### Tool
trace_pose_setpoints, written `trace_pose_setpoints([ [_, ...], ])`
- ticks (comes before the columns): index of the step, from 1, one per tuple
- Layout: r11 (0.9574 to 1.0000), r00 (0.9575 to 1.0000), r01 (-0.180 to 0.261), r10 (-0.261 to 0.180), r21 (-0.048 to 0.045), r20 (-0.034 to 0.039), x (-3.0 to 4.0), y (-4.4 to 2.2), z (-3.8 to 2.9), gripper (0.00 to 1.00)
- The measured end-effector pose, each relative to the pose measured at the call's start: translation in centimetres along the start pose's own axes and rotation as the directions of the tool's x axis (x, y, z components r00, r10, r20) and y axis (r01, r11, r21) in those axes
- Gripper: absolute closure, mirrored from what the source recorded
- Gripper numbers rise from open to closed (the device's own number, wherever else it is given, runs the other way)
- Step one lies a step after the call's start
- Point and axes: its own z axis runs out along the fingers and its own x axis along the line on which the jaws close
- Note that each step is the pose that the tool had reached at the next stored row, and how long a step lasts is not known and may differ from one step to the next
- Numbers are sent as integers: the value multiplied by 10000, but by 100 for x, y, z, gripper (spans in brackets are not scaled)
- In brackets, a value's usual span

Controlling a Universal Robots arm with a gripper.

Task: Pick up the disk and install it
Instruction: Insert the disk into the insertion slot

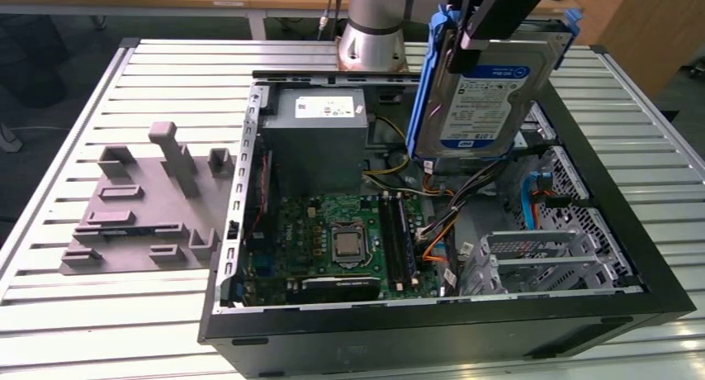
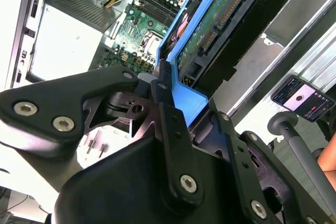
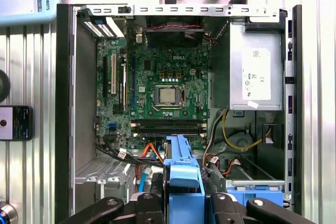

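My gripper is shut on the disk, a silver drive with a white-and-blue label in a blue carrier frame. I hold it on edge above the open computer case, over the far right part of its interior. In the second wrist view the black fingers clamp the blue frame of the disk, whose connector edge and green board show. In the first wrist view the disk's blue carrier sticks out from the gripper towards the case's cable area.
Inside the case lie a green motherboard, a grey power supply box with a white sticker, loose cables and a metal drive cage. A grey plastic fixture stands on the slatted table at the exterior view's left.
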Motion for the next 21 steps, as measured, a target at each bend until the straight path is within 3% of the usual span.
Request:
trace_pose_setpoints([
  [21,10000,10000,0,0,0,0,1,44,1,64],
])
